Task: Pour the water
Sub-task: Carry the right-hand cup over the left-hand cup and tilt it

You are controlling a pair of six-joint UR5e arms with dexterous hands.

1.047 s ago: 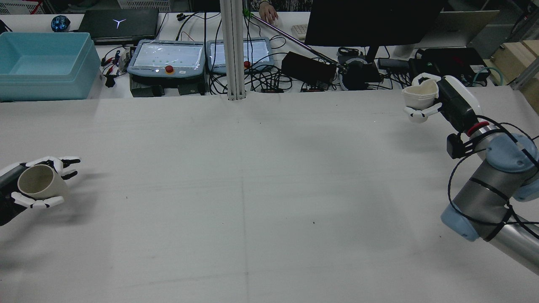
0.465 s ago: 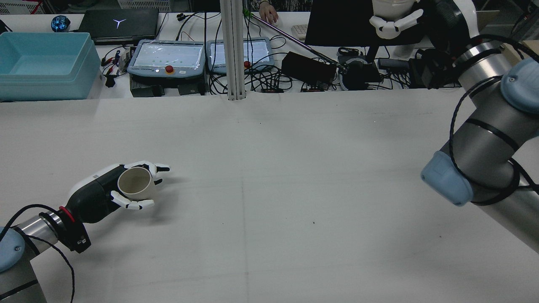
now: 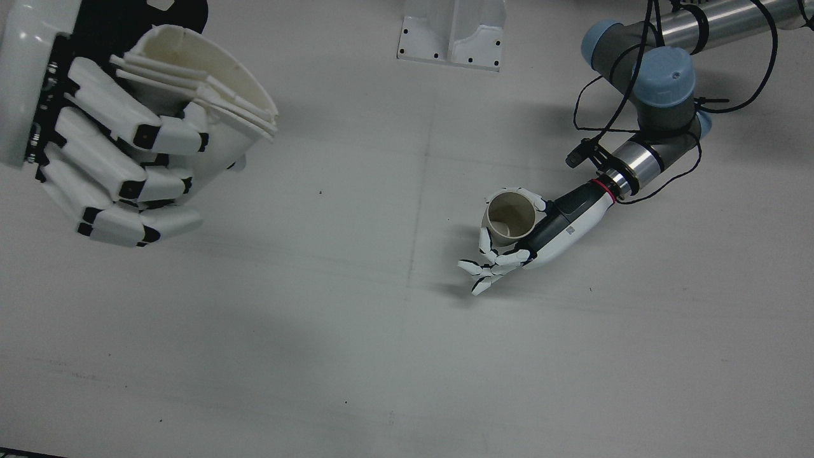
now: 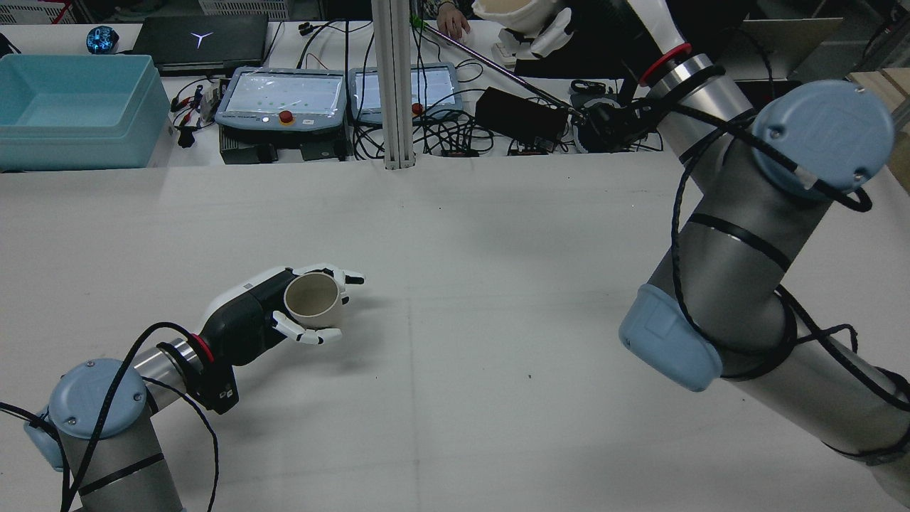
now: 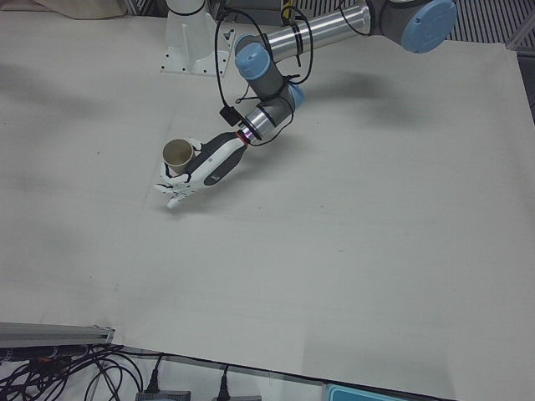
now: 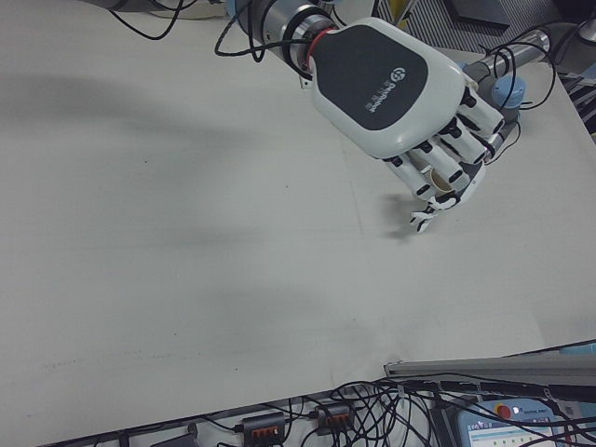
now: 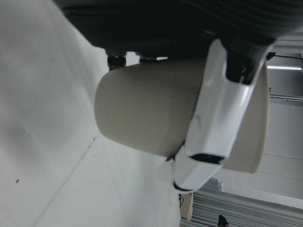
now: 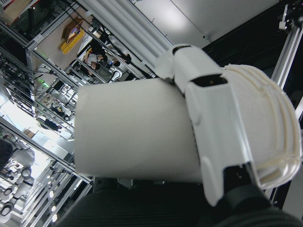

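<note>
Showing a round logo with small unreadable lettering on its back, the right robot hand [image 6: 410,102] clamps a stack of white cups [image 3: 210,102] high above the desk [image 4: 498,284]. One beige cup [image 4: 311,300] sits clamped upright in the left robot hand [image 4: 284,313], low over the desk.

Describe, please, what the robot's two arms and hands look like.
Both arms are silver-grey tubes with pale blue joint caps and loose black cables. A red ring marks each wrist. The left hand and right hand have white shells, black palms and white fingers with black joints.

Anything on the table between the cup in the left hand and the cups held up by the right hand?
Nothing: the front view shows bare table between the cup and the raised stack of cups.
</note>
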